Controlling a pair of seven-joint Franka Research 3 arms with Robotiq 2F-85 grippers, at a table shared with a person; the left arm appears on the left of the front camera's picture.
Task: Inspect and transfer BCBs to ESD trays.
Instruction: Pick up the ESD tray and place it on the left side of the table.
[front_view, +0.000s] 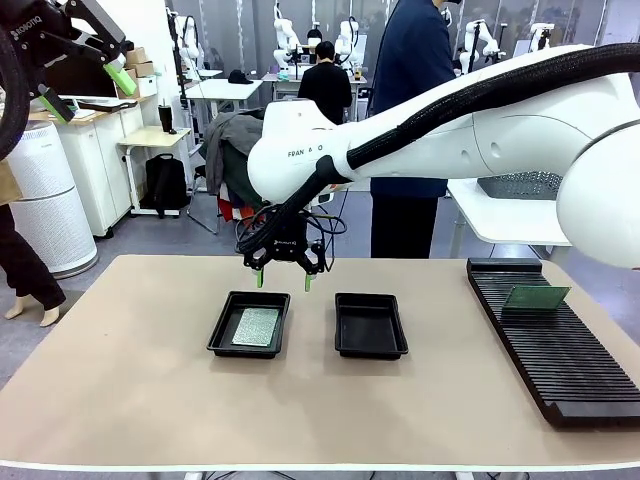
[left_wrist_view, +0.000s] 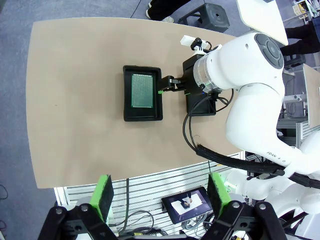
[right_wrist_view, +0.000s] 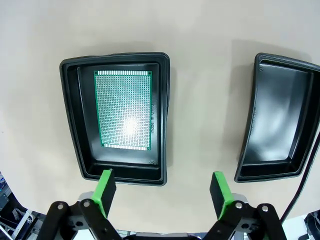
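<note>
Two black ESD trays lie side by side mid-table. The left tray (front_view: 222, 330) (left_wrist_view: 127, 107) (right_wrist_view: 70, 120) holds one BCB (front_view: 256, 326) (left_wrist_view: 141, 90) (right_wrist_view: 123, 110) flat on its floor. The right tray (front_view: 370, 328) (right_wrist_view: 280, 130) is empty. My right gripper (front_view: 283, 278) (right_wrist_view: 163, 192) hangs open well above the table by the right edge of the left tray, nothing between its fingers. My left gripper (front_view: 90, 92) (left_wrist_view: 161, 197) is raised high at the far left, open and empty, looking down on the table. Another BCB (front_view: 535, 296) stands on edge in the rack.
A long black slotted rack (front_view: 550, 350) lies along the table's right side. A person in dark clothes (front_view: 410, 120) stands beyond the far edge. A grey mesh basket (front_view: 520, 185) sits on a side table behind. Bare tabletop spreads in front of the trays.
</note>
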